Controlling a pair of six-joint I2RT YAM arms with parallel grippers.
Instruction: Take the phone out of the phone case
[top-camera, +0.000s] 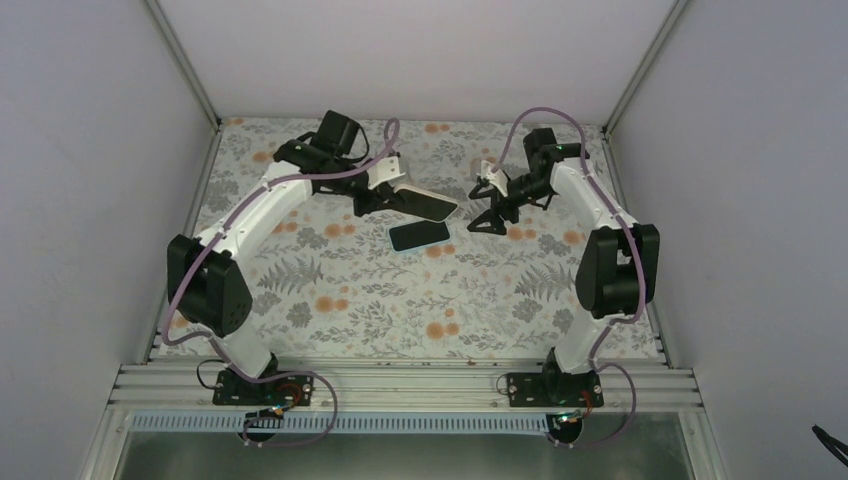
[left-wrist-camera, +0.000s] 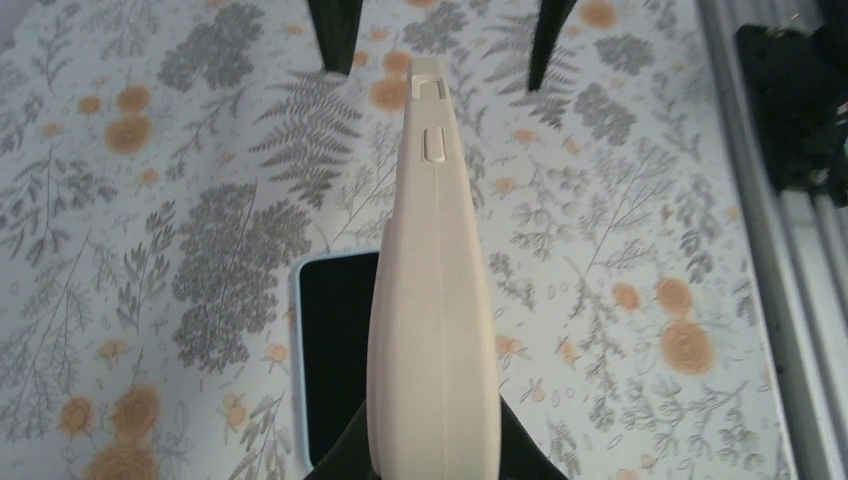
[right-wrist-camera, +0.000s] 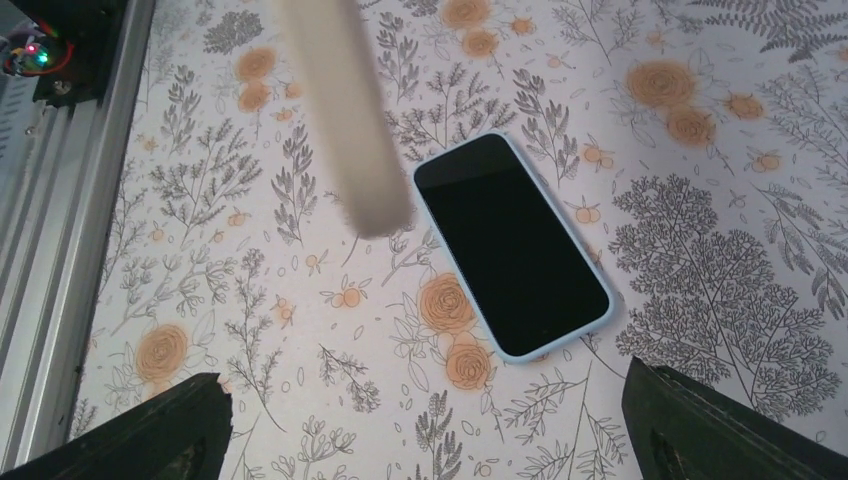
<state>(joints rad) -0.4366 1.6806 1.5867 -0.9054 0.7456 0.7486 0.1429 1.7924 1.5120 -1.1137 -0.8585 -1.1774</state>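
Note:
My left gripper (top-camera: 372, 200) is shut on a beige phone case (top-camera: 425, 206) and holds it above the table, tilted. In the left wrist view the case (left-wrist-camera: 432, 300) stands edge-on between my left gripper's (left-wrist-camera: 433, 455) dark fingers. The phone (top-camera: 419, 235), with a black screen and a light blue rim, lies flat on the floral table just below the case; it also shows in the left wrist view (left-wrist-camera: 335, 350) and the right wrist view (right-wrist-camera: 510, 240). My right gripper (top-camera: 488, 212) is open and empty, hovering right of the phone; its fingers (right-wrist-camera: 150, 430) are spread wide in the right wrist view.
The floral tablecloth (top-camera: 400, 300) covers the table. A metal rail (top-camera: 400, 385) runs along the near edge with both arm bases. White walls close in the back and sides. The blurred end of the case (right-wrist-camera: 340, 110) hangs in the right wrist view.

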